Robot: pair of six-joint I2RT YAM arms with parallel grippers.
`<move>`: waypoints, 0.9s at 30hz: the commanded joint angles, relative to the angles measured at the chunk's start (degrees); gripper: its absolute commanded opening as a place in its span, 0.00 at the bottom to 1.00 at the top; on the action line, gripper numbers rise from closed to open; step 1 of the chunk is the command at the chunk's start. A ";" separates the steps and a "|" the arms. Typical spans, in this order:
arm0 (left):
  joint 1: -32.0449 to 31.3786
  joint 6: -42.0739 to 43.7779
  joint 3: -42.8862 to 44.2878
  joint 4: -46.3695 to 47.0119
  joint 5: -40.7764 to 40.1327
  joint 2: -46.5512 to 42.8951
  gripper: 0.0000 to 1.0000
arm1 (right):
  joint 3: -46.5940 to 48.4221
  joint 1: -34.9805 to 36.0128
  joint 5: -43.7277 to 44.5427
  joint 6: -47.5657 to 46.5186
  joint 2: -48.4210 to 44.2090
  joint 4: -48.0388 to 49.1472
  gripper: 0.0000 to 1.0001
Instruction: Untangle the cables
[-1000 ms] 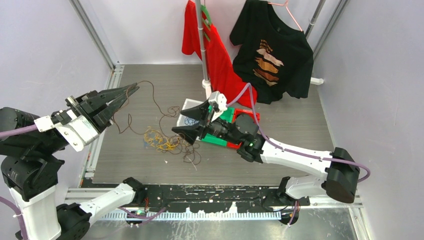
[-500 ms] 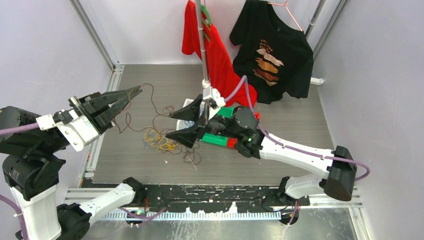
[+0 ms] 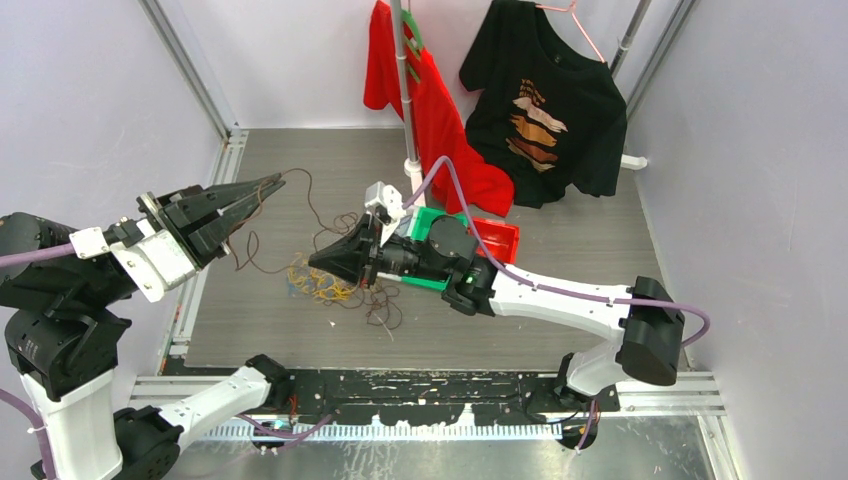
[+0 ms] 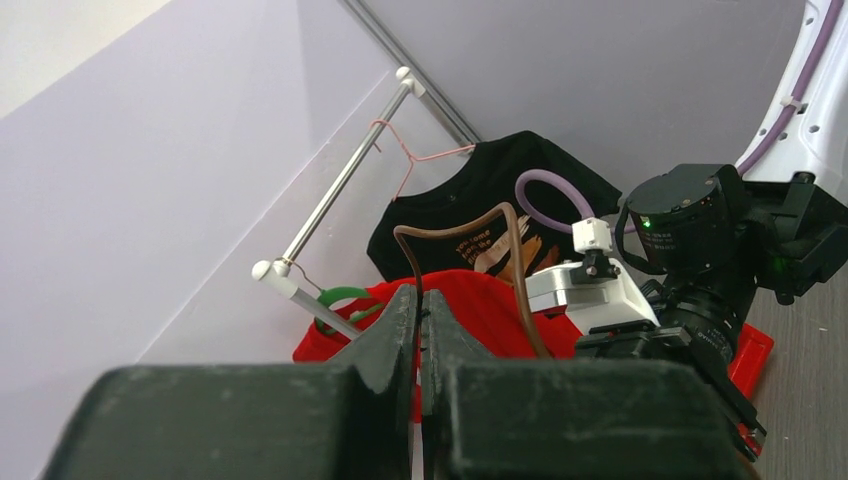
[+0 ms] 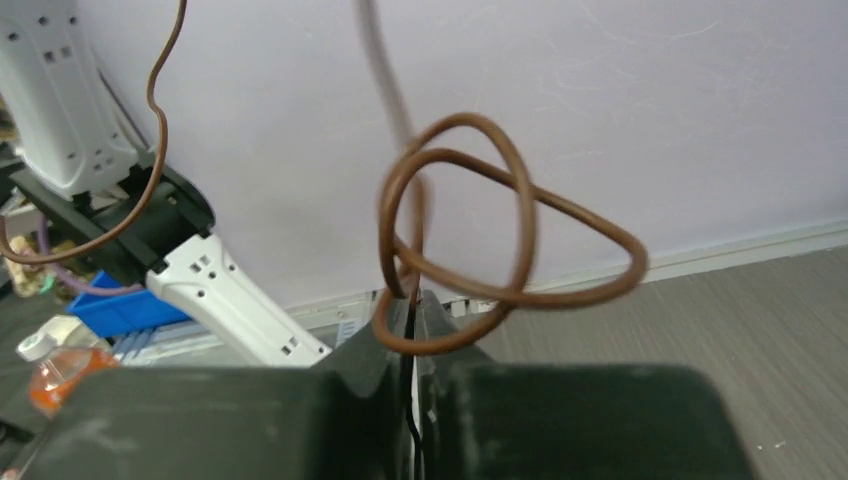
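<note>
- Top view: the left claw is raised over the left side of the table. Its jaws are closed on a brown cable that trails down to the cables, a yellow, blue and brown heap. The right claw is at the heap's far edge, jaws together; what it grips is not discernible here.
- Left wrist view: the left claw has its jaws pressed together, and the brown cable arches up from the tips.
- Right wrist view: the right claw is clamped on the brown cable, with a knotted loop standing above the tips.
</note>
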 commanded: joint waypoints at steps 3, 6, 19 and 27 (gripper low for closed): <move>-0.11 -0.41 0.49 3.97 -0.46 -0.54 0.00 | -3.89 0.14 8.76 -1.56 -2.16 4.65 0.01; -0.12 0.74 0.31 6.63 -2.33 -0.93 0.00 | -9.45 0.14 13.57 -2.04 -3.70 6.70 0.01; -0.11 2.91 0.31 15.84 -8.61 -1.17 0.00 | -21.77 0.14 29.09 -1.58 -8.36 11.85 0.01; -0.11 3.87 0.71 19.97 -11.94 -1.22 0.00 | -26.18 0.00 31.91 -0.60 -11.42 12.24 0.01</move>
